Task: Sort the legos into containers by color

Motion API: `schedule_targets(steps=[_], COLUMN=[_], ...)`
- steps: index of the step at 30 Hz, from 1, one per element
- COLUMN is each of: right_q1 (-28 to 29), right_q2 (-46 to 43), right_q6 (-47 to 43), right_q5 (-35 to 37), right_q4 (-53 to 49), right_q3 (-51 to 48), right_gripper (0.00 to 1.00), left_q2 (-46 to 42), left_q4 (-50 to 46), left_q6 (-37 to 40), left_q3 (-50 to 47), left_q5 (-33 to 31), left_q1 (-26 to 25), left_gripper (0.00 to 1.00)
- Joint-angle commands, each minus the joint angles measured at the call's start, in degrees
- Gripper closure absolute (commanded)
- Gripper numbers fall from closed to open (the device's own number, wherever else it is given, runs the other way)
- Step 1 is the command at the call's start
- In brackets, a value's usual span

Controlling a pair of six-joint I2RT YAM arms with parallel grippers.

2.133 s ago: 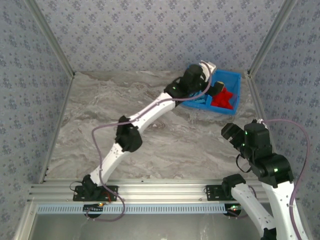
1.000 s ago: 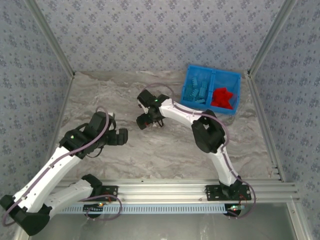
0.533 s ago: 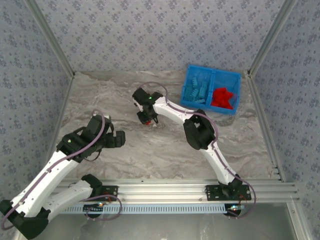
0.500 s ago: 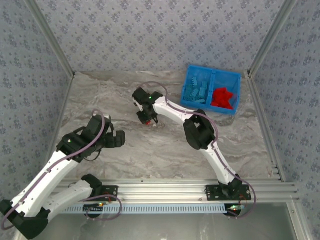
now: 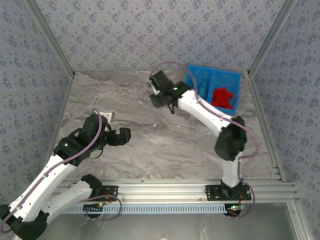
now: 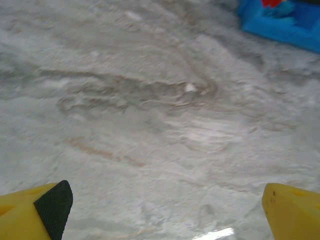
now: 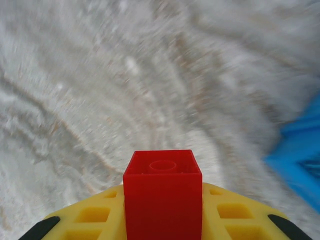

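Your right fingers (image 7: 90,215) have swung from the right of the tabletop (image 5: 165,145) leftward and toward the far side and closed on a red brick (image 7: 162,192), which now sits just left of the bin (image 5: 225,74). The pick looks done, so carry it to the right compartment, where the red pile (image 5: 222,97) lies. Your left fingers (image 6: 50,205) hang wide open, holding nothing.
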Motion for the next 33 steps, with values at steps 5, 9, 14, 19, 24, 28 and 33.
schedule_targets(steps=[5,9,14,19,24,28,33], right_q1=[-12.9,-20.7,-28.9,-35.0,-38.9,-40.8,-41.5], right_q2=[-13.1,-16.7,-15.6,-10.0,-2.1,4.4,9.7], right_q6=[2.1,3.0,4.4,5.7,5.8,6.2,6.2], right_q5=[11.4,15.1,13.4,10.3,8.1,6.5,5.5], right_q4=[6.2,8.8,8.8,10.5,9.4,7.3,4.3], right_q3=[-13.6,-19.6,-21.6,-19.7,-14.6,-11.1,-6.8], right_gripper=[0.72,0.72,0.72,0.72,0.7,0.67,0.57], left_q2=[-4.2,-6.2,-7.9,-8.4,-8.4,-8.6,-8.4], left_q4=[13.9,19.9,24.5,25.6,22.5,20.9,19.6], left_q6=[4.6,6.6,7.9,8.5,8.7,8.4,8.2], left_q3=[-1.0,-2.6,-3.8,-3.4,-2.6,-2.3,-2.7], left_q5=[12.9,20.2,25.0,27.0,25.6,24.2,20.8], left_q1=[0.2,0.2,0.0,-0.2,-0.4,-0.4,-0.5], left_gripper=[0.01,0.01,0.01,0.01,0.01,0.01,0.01])
